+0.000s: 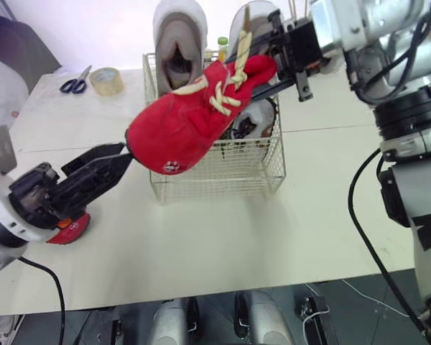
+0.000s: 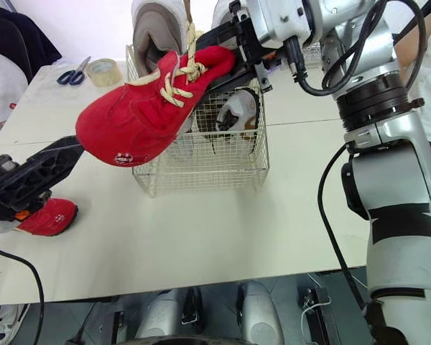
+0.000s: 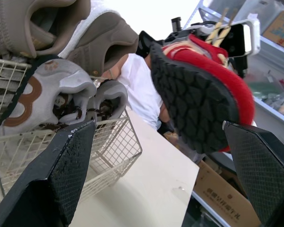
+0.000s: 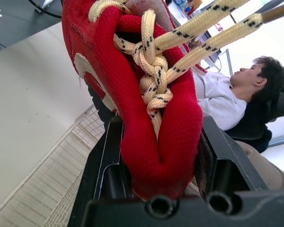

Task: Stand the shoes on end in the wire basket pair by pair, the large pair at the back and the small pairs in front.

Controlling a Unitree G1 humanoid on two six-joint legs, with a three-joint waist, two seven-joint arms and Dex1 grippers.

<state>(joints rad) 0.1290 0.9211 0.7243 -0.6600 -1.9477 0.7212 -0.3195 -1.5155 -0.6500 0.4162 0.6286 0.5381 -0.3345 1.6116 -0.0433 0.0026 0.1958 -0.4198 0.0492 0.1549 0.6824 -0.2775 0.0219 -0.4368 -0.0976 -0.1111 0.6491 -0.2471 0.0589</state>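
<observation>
The white table (image 1: 223, 237) carries a white wire basket (image 1: 215, 178). A large grey-beige pair of shoes (image 1: 178, 43) already stands on end at its back, and a small grey-and-white pair of sneakers (image 2: 237, 111) fills one front corner, almost straight below the right hand (image 1: 271, 66).

That hand is clamped on the heel end of a red canvas shoe with cream laces (image 1: 187, 129), which hangs slanted in the air over the basket's front. Its toe points down and away towards the left hand (image 1: 121, 154). The left hand is spread wide with nothing in it, fingertips just by that toe; I can't tell whether they touch.

The matching red shoe (image 2: 47, 215) lies on the table under the left hand.

So I'd judge the red pair is in hand, first shoe. It needs turning toe up, heel down, then lowering into the free front space beside the sneakers. The left hand could take it by the toe.
</observation>
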